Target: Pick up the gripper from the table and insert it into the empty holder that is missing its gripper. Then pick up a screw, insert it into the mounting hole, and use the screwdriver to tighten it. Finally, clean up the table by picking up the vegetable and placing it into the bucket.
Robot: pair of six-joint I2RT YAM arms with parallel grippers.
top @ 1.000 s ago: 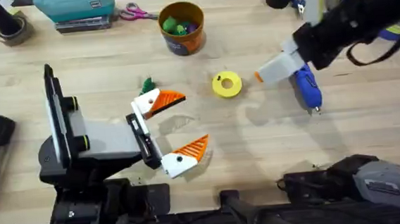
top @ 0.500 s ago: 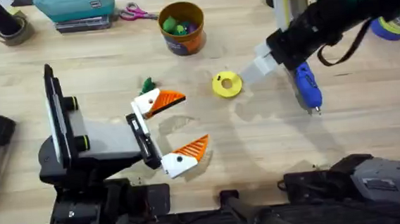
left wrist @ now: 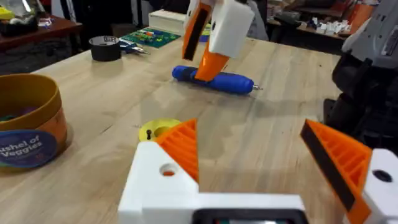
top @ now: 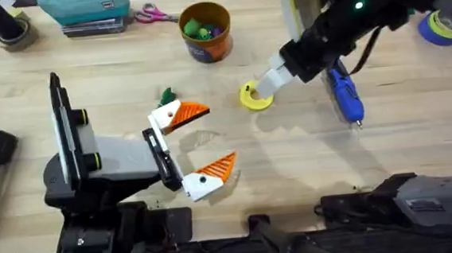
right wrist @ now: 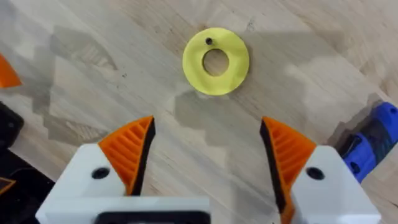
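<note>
Both hands released: right hand (right wrist: 208, 155) over 1 yellow ring (right wrist: 216, 61); left hand (top: 197, 144) idle; 1 screwdriver (top: 345, 94).

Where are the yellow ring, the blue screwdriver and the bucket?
Yellow ring (right wrist: 216, 61): right wrist view, on its flat yellow face beside the hole.
Screwdriver (left wrist: 214, 81): left wrist view, on the middle of its blue body.
Bucket (top: 207, 45): overhead view, on its outer wall below the rim.

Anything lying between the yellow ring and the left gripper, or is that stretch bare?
Bare wood. In the overhead view nothing sits between the yellow ring and the left gripper; the vegetable lies off to the side, beyond the gripper's upper finger.
</note>
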